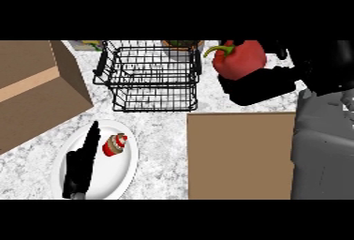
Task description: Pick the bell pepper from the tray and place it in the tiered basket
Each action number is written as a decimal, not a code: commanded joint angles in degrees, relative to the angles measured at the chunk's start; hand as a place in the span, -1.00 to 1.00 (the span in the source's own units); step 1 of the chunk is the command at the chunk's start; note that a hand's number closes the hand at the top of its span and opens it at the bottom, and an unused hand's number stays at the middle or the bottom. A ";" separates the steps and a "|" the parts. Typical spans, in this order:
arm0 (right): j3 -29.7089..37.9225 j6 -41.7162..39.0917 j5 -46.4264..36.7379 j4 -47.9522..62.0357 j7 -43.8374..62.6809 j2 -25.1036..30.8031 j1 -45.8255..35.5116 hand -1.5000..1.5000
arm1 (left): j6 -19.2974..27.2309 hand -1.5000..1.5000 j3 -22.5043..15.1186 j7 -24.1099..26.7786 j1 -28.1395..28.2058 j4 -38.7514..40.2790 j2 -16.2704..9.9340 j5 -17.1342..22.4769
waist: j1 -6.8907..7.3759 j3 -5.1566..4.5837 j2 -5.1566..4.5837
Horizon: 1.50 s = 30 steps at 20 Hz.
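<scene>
Two brown slabs take up most of the speckled grey-white stone counter (162, 140): a large brown box-like block (34, 91) filling the upper left corner, and a flat brown rectangular tray (240, 157) at the lower middle, whose right edge runs under the robot's grey right forearm (321, 145). Between the block and the tray lies an open strip of counter, partly filled by a white round plate (121, 176) at the lower left. The plate's lower rim reaches the view's lower edge.

Behind the tray stands the black wire tiered basket (149, 75), its open top facing up and its front edge just short of the tray's far edge. A narrow gap of bare counter separates the basket's left side from the brown block.

The red bell pepper (239, 58) with its curved green stem is off the tray, held up in the air just to the right of the basket's upper right corner, near the view's top edge. The right hand (259, 86) grasps it from below, black fingers curled round its underside.

The left hand (81, 164) rests over the plate's left part, fingers straight and relaxed, holding nothing. Just beside its fingers, on the plate, sits a small red cupcake with pale topping (114, 144).

No labels or writing can be read on anything.
</scene>
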<state>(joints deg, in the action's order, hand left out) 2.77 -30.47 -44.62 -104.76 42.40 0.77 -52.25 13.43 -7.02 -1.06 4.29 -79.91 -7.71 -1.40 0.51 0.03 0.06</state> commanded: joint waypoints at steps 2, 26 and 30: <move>-0.26 4.85 -1.29 10.13 1.43 -0.74 -5.72 1.00 | 0.81 0.00 -1.23 1.19 2.61 -1.23 1.59 -1.25 | 0.18 -0.06 -0.07; -7.70 33.24 1.78 61.68 -15.21 -0.77 -20.91 1.00 | -2.38 0.00 1.00 -2.09 -0.79 -0.22 1.05 -0.53 | 0.83 -0.06 -0.28; -9.04 41.57 10.68 68.46 -17.59 -0.77 -20.23 1.00 | -0.92 0.00 0.02 -1.81 -2.16 0.18 2.13 -2.13 | 2.77 -0.06 -0.72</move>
<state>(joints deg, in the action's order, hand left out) -5.99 6.03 -39.74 -40.88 26.37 0.01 -72.71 12.18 -6.33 -1.72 1.92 -78.69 -5.97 -2.98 2.37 0.00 -0.49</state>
